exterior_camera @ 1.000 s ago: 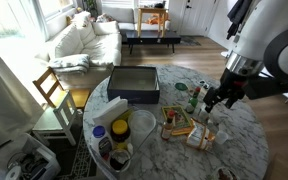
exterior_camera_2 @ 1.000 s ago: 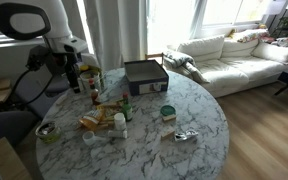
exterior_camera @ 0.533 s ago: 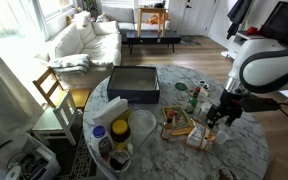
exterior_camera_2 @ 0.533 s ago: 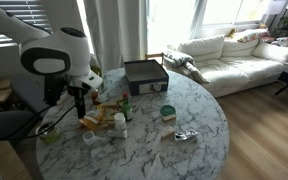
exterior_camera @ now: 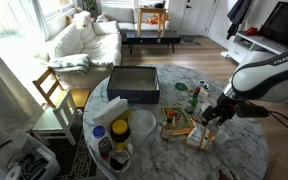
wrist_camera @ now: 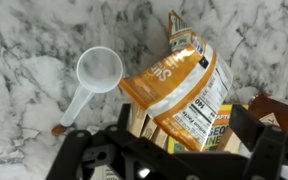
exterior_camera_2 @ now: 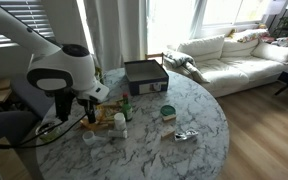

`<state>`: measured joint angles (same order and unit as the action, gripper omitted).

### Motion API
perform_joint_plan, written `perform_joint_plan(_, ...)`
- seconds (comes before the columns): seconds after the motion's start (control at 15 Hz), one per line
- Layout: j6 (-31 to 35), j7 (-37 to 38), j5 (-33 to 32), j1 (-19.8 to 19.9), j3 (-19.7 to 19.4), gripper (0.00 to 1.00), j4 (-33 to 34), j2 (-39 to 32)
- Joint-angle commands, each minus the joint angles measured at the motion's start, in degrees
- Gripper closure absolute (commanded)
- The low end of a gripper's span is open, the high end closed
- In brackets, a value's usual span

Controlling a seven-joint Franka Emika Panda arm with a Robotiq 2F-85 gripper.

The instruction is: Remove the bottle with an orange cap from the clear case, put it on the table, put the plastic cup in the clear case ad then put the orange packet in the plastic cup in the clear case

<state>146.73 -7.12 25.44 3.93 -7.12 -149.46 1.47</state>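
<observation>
— Where is the end effector (exterior_camera: 211,115) right now?

— It hangs low over the table (exterior_camera: 149,152), between the table's middle and the edge where the arm stands. In both exterior views the arm bends down over a small cluster of things there.

— Are its fingers together or apart?

— Apart, and wide. In the wrist view the end effector (wrist_camera: 174,165) shows its two dark fingers far out on either side of the bottom edge, with nothing clamped between them.

— What lies under it?

— The orange packet (wrist_camera: 172,85). It leans tilted, with its top toward the upper part of the wrist view and its printed label facing the camera. The end effector's frame hides its lower end, so I cannot tell what it stands in.

— And the clear case?

— In an exterior view the clear case (exterior_camera: 177,127) sits on the table just beside the end effector, on the side toward the table's middle. Its contents are too small to tell apart there.

— Anything else close by?

— A white scoop (wrist_camera: 92,78) lies flat on the marbled top, its bowl just beside the packet's upper corner, its handle pointing away from it.

— Farther off?

— A dark tray (exterior_camera: 134,84) rests near the table's edge on the sofa side, well apart from the arm. A yellow tub (exterior_camera: 121,128) stands near another edge.
</observation>
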Motion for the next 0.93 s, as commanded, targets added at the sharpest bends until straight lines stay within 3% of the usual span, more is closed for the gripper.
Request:
perform_joint_plan(0.0,7.0,-6.6,7.1,-0.2,1.0,0.00,-1.5,-2.2)
perform_joint_plan(0.13,8.0,-10.1,11.7,-0.7,1.3,0.00,-1.5,-3.2)
perform_joint_plan(0.2,7.8,-11.9,14.2,-0.7,1.7,0.07,-1.3,-3.6)
perform_joint_plan(0.33,7.2,-14.8,17.6,-0.7,2.2,0.34,-1.0,-4.3)
perform_joint_plan(0.87,6.8,-20.2,21.8,-0.6,3.3,0.96,-0.8,-6.3)
